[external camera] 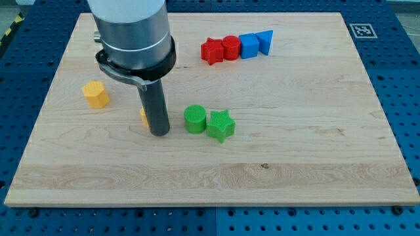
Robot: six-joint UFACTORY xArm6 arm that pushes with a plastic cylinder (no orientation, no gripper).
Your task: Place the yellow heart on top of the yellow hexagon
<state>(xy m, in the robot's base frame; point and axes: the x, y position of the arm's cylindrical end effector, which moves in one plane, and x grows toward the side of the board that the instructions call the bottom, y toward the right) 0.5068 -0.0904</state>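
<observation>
A yellow hexagon [96, 94] sits on the wooden board [262, 164] at the view's left. A small sliver of a yellow block [143, 117], likely the yellow heart, shows just left of the dark rod; the rod hides most of it. My tip [159, 132] rests on the board, touching or nearly touching that yellow block's right side. The hexagon lies about 70 pixels to the upper left of the hidden block.
A green cylinder [194, 119] and a green star [220, 125] sit just right of my tip, touching each other. At the view's top stands a row: red star [211, 51], red cylinder [231, 47], blue cube [249, 46], blue triangle [264, 41].
</observation>
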